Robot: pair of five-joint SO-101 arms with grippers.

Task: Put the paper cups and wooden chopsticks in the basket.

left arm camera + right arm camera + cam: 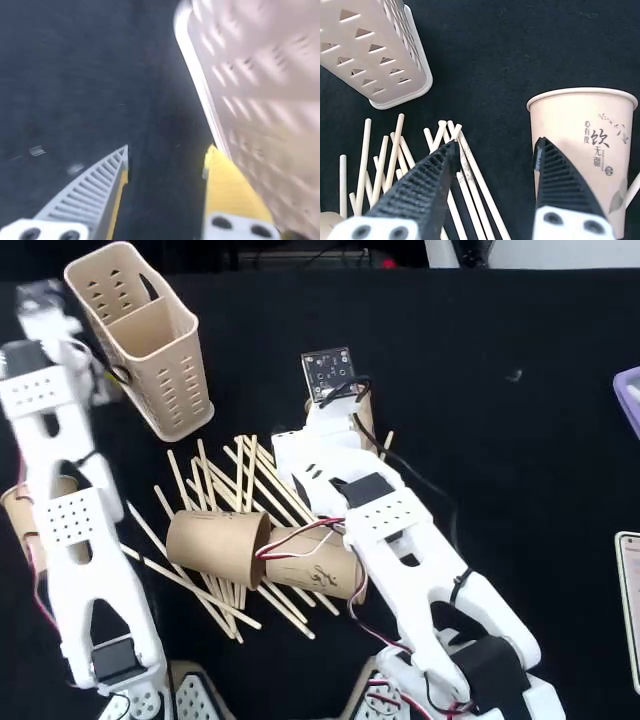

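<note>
nothing looks packed yet: basket (150, 340) upper left seems empty, cups (218, 545) and chopsticks (243, 475) litter mid-frame; left gripper (167, 148) and right gripper (496, 145) both gape open, holding nothing.

Both arms are white printed plastic with black servo blocks. The left arm (72, 540) has panels dotted with holes. The right arm (410, 560) trails red and white wires (300, 542) and a black cable (420, 475), and carries a small dark camera board (328, 373). The left hand (167, 150) has one ribbed grey finger and one yellow. The right hand (496, 142) has ribbed black fingers on white, screw-holed bases.
</note>
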